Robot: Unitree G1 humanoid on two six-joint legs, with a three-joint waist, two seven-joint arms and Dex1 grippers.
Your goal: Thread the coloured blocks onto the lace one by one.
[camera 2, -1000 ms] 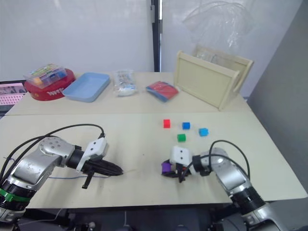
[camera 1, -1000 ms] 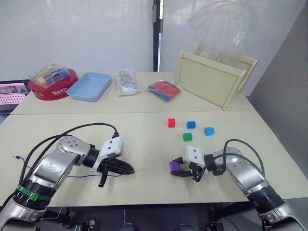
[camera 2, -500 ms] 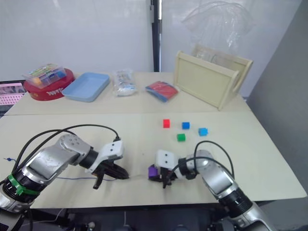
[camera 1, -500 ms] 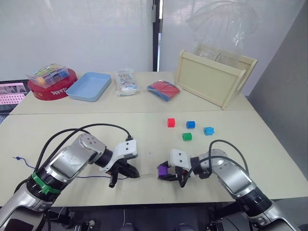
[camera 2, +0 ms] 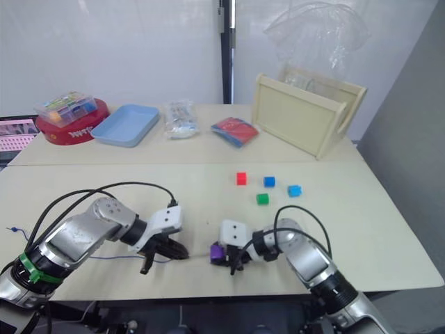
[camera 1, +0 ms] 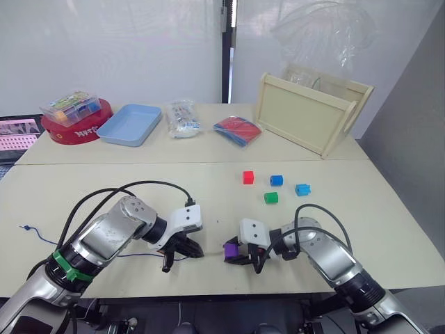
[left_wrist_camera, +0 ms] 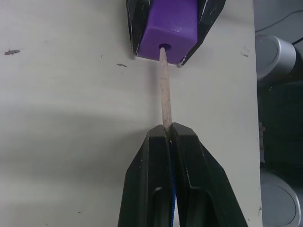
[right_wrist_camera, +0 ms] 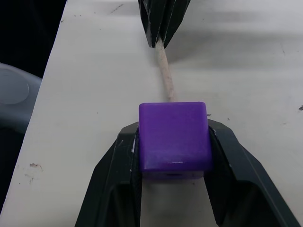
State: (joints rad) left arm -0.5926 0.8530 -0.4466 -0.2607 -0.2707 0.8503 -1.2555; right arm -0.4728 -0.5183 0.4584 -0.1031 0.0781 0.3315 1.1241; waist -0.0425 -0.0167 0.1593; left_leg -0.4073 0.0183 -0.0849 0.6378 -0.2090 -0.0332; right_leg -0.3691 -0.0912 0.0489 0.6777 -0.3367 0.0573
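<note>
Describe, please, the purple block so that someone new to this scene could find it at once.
Start at the near edge of the cream table, between the two arms. There the right tool grips the purple block, and the pale stiff tip of the lace, pinched in the left tool, enters its hole. The red, blue, cyan and green blocks lie loose farther back.

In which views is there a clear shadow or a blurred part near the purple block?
Left wrist view: the purple block is sharp; a soft shadow lies beside the left gripper; the right edge is blurred. Right wrist view: the right gripper is sharp; the dark corner is blurred.
</note>
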